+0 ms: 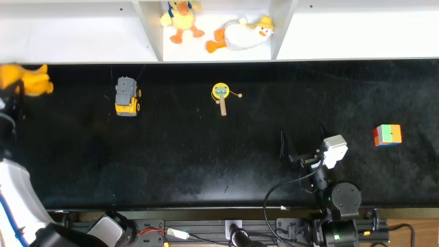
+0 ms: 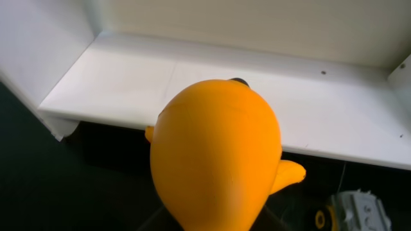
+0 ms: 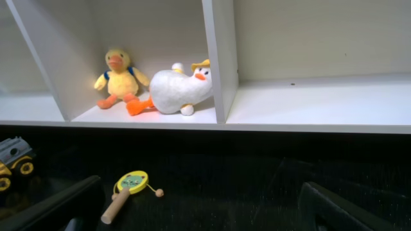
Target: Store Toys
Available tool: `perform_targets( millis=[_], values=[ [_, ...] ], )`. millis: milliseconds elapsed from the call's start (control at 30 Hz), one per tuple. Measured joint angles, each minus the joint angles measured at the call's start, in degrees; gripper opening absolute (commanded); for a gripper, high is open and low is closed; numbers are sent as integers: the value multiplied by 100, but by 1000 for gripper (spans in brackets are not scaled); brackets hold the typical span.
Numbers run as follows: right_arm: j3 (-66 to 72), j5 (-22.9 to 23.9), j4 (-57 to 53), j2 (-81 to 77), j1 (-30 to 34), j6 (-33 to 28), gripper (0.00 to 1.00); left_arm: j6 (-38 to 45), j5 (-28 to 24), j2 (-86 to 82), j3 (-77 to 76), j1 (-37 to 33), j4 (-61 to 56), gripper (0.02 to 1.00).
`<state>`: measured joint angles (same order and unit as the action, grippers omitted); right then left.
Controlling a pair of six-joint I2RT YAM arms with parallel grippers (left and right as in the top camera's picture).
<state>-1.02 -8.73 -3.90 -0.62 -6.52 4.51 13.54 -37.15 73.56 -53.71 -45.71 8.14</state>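
Against the white shelf (image 2: pixel 192 83), a smooth, rounded orange toy (image 2: pixel 218 154).

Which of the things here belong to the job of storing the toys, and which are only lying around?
Belong to the job:
- orange toy
- toy truck
- rattle
- colour cube
- white shelf
- yellow duck and white goose, both already in the shelf

Only lying around:
- cables at the table's front edge

An orange toy (image 2: pixel 215 154) is held far left; truck (image 1: pixel 127 96), rattle (image 1: pixel 221 94) and cube (image 1: pixel 387 135) are spread on the desk (image 1: pixel 206 158); yellow duck (image 1: pixel 182 17) and white duck (image 1: pixel 243 34) are shelved.
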Motion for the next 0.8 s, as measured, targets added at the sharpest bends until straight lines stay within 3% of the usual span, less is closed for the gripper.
perform_targets(
  millis=[467,800],
  values=[
    [0,-2,0,0,2,-2,996,-168,1738,1137,-1272,1346,391,36],
    [0,-2,0,0,0,-2,996,-208,2100,1952,-1742,1563,109,36]
  ],
)
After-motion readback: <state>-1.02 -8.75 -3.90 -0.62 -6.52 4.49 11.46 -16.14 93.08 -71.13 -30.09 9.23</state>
